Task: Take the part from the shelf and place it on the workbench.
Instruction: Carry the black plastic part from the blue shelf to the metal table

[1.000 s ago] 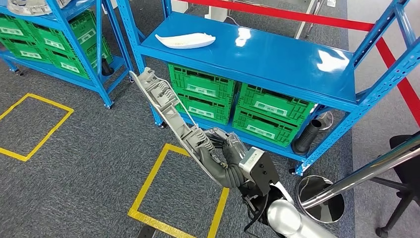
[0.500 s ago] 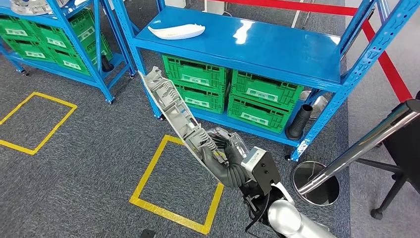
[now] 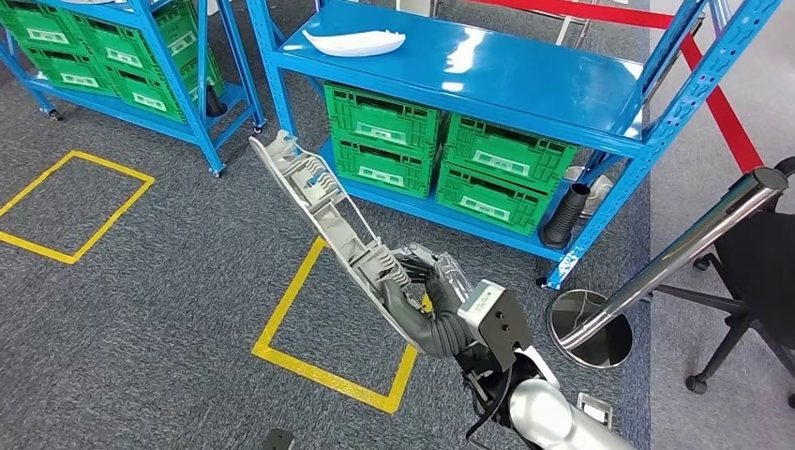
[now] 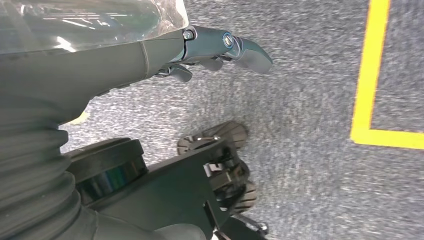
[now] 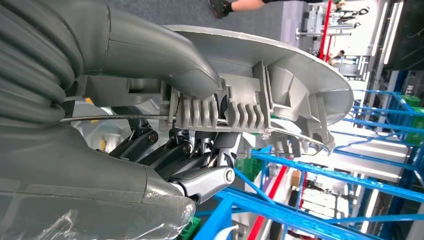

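A long grey plastic part with ribs and clips on its inner face rises tilted over the carpet, its free end pointing toward the blue shelf. My right hand grips its lower end, fingers wrapped into the ribbed side. In the right wrist view the thumb presses on the part and the darker fingers clamp it from the other side. My left hand hangs over the carpet with nothing in it, fingers loosely extended. A white curved part lies on the shelf top.
Green crates fill the shelf's lower level, with a black ribbed hose beside them. A second blue rack stands at left. A chrome pole on a round base and a black chair stand at right. Yellow tape squares mark the carpet.
The whole picture has shifted, so the camera has moved: the shelf now sits higher and a little farther off. My right hand keeps the same grip on the grey part.
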